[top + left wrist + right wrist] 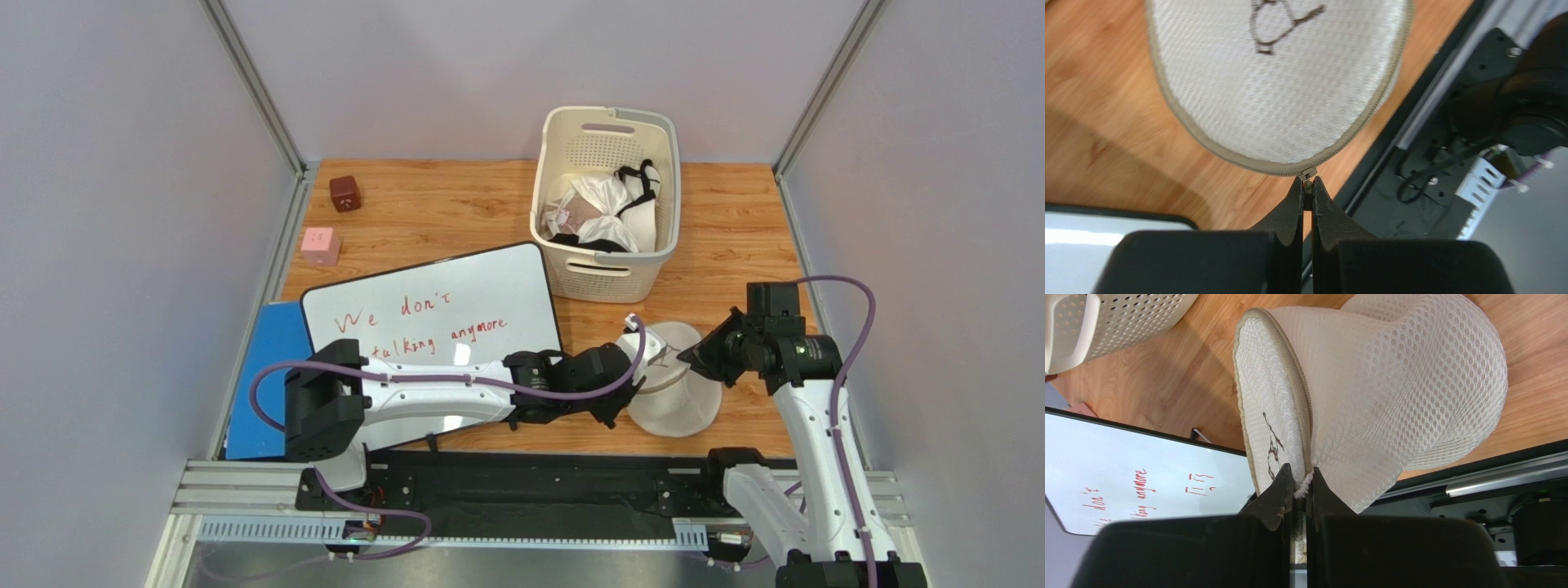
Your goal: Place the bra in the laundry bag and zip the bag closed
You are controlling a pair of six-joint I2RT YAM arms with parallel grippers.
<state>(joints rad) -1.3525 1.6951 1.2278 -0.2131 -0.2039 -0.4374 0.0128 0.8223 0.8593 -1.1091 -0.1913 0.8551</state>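
Note:
The laundry bag (675,395) is a round cream mesh pouch at the table's near edge, between my two grippers. In the left wrist view the bag (1278,79) fills the top and its zipper rim (1229,156) curves below. My left gripper (1308,185) is shut on the zipper pull (1307,174) at the rim; from above it (638,359) is at the bag's left side. My right gripper (1301,485) is shut on a small white loop at the bag's (1401,386) rim; from above it (691,357) is at the bag's right side. The bra is hidden from every view.
A cream slatted basket (601,276) with a black-strapped garment and white cloth stands behind the bag. A whiteboard (429,321) with red writing lies to the left, over a blue mat (264,368). A pink cube (320,244) and a brown cube (345,192) sit far left. The black rail (515,478) runs along the near edge.

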